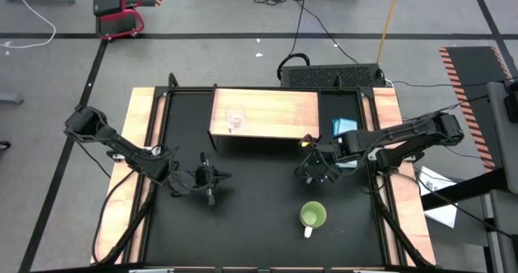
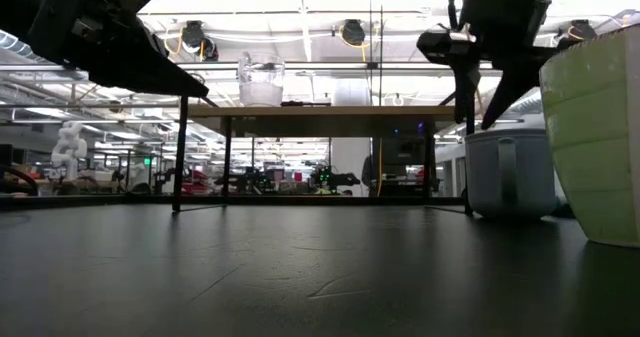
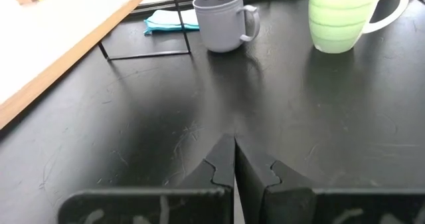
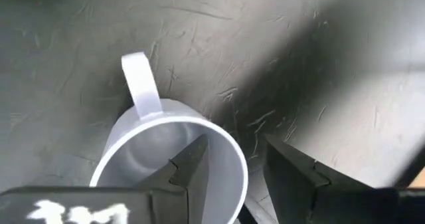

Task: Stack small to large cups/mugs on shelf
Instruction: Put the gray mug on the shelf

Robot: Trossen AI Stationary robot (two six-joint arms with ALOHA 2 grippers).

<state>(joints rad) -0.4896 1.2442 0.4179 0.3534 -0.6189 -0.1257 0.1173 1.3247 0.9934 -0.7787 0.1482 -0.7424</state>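
One of three vessels is placed, as I read it: the small clear glass cup (image 1: 235,119) stands on the low light-wood shelf (image 1: 275,111), apparently empty. My right tool (image 4: 232,161) hangs spread over the empty grey-blue handled mug's (image 4: 169,157) rim, beside the shelf. My left tool (image 3: 234,163) waits pressed together above the black surface (image 1: 251,216). Still unplaced: the empty lime-green mug with white handle (image 1: 312,216).

glass cup (image 1: 235,117) on shelf (image 1: 283,111), mugs (image 3: 224,21) below
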